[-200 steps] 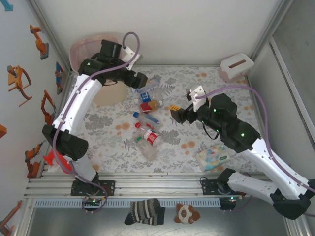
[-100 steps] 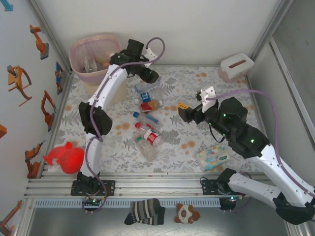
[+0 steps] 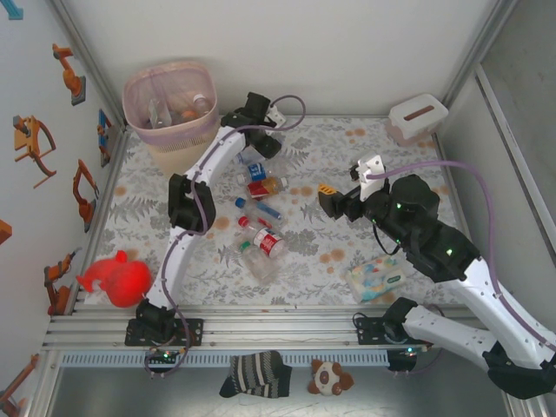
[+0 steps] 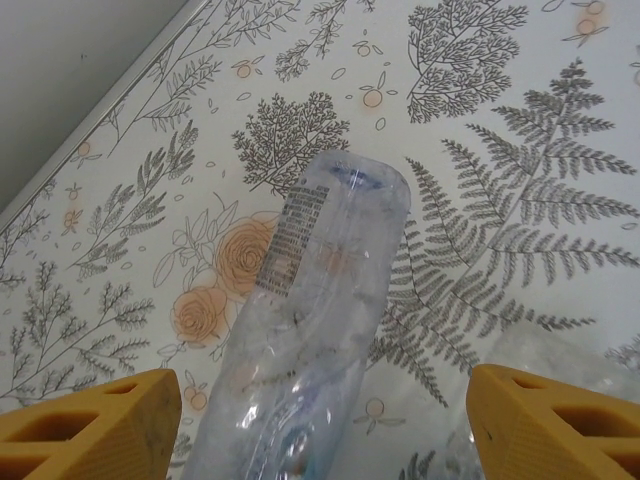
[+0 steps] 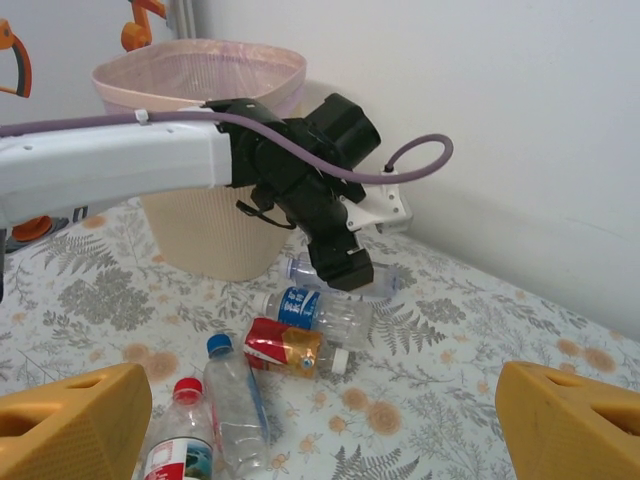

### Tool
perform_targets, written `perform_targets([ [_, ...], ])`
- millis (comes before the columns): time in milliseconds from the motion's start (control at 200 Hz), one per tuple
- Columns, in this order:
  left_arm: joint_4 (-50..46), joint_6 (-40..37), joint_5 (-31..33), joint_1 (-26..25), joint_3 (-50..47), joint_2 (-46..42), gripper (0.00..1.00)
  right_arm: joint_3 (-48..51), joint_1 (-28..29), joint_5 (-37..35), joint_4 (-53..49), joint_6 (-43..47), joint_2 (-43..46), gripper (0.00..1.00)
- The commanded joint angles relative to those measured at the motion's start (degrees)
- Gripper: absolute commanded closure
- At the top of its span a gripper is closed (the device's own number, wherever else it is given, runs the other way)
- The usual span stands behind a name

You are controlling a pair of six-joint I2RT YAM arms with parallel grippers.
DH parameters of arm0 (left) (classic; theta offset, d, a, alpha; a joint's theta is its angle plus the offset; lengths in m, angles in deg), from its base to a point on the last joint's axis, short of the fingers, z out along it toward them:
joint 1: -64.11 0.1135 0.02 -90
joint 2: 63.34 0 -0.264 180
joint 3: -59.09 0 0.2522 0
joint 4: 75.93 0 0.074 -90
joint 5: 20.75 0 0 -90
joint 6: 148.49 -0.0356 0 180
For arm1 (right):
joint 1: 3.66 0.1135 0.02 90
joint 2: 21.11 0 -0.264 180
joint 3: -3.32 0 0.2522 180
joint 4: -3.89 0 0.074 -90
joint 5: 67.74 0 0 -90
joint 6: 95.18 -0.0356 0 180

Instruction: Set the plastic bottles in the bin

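Note:
My left gripper (image 4: 320, 432) stands open low over a clear plastic bottle (image 4: 320, 300) lying on the floral mat, one orange finger on each side with gaps to both. From the top the left gripper (image 3: 263, 145) is at the far end of the bottle pile, just right of the bin (image 3: 167, 106), a beige basket with a pink liner and bottles inside. More bottles lie nearer: a blue-labelled one (image 3: 255, 170), a red-and-brown one (image 3: 265, 185), a blue-capped one (image 3: 259, 208) and a red-capped one (image 3: 266, 241). My right gripper (image 3: 325, 195) hangs open and empty to the right of the pile.
A white tissue box (image 3: 417, 117) sits in the far right corner. A pastel wipes pack (image 3: 375, 276) lies under the right arm. A red toy (image 3: 117, 278) rests at the near left. A striped sock (image 3: 254, 373) and a small plush (image 3: 330, 378) lie in front of the rail.
My left arm has swung from over the bin to the right and down onto the clear bottle, uncovering the bin. Its jaws have narrowed a little. The right gripper drifted slightly right.

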Motion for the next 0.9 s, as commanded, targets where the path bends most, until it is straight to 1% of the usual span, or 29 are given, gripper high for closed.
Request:
perform_targets([
  [0,4.3,-0.8,0.7,0.0,0.5,1.4,0.26,-1.5,0.1,-0.5,-0.1,-1.0,0.4,0.12],
  [155,5.4,-0.1,-2.3,0.8,2.3,4.0,0.26,-1.6,0.1,-0.2,-0.1,-0.8,0.1,0.12],
  [416,7.6,2.1,-3.8,2.2,2.7,6.8,0.27,-1.6,0.2,-0.6,-0.1,-0.5,-0.4,0.12],
  [696,7.3,3.4,-7.3,3.3,2.8,8.6,0.27,-1.1,0.1,-0.5,0.4,0.0,-1.9,0.12],
  [896,7.2,4.7,-9.1,3.5,2.8,9.7,0.26,-2.0,0.2,1.6,0.7,1.1,-4.4,0.12],
])
